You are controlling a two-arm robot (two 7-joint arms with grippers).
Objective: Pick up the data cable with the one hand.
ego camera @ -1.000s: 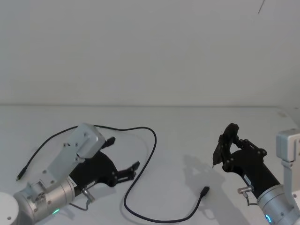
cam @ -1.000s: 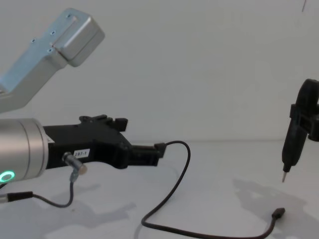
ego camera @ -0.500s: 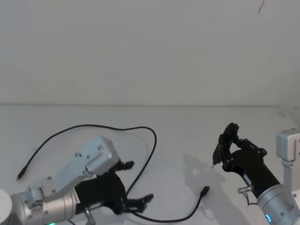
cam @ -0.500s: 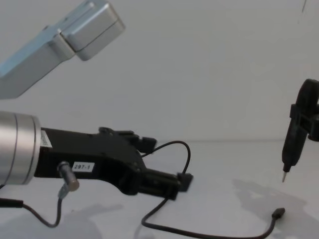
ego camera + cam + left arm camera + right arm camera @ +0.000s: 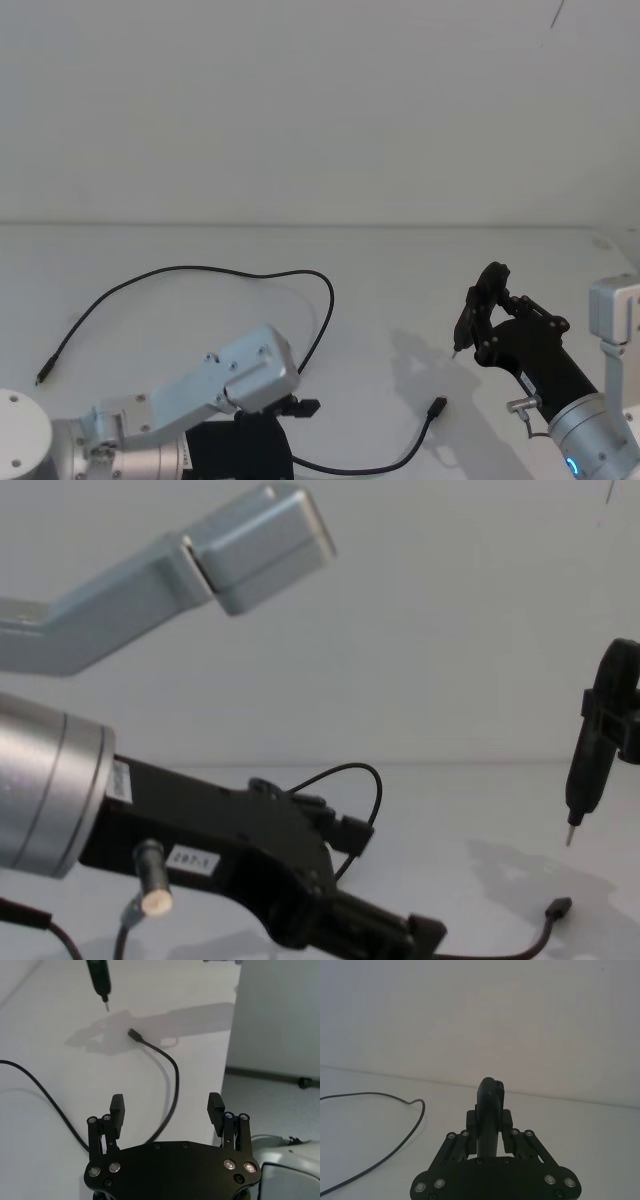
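Jaws of the left gripper [image 5: 166, 1105] stand spread, low over the table's [image 5: 45, 1025] near left, straddling the data cable [image 5: 175, 1077] lying there. Approach stage, I judge; next, lower and pinch. Right gripper [image 5: 487, 322], parked right, clamps a slim tool [image 5: 469, 306].

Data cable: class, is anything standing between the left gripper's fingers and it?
Nothing visible does. The left gripper, fingers open, faces the data cable across the table. The slim black tool in the right gripper hangs farther off, near the cable's plug end, outside that path.
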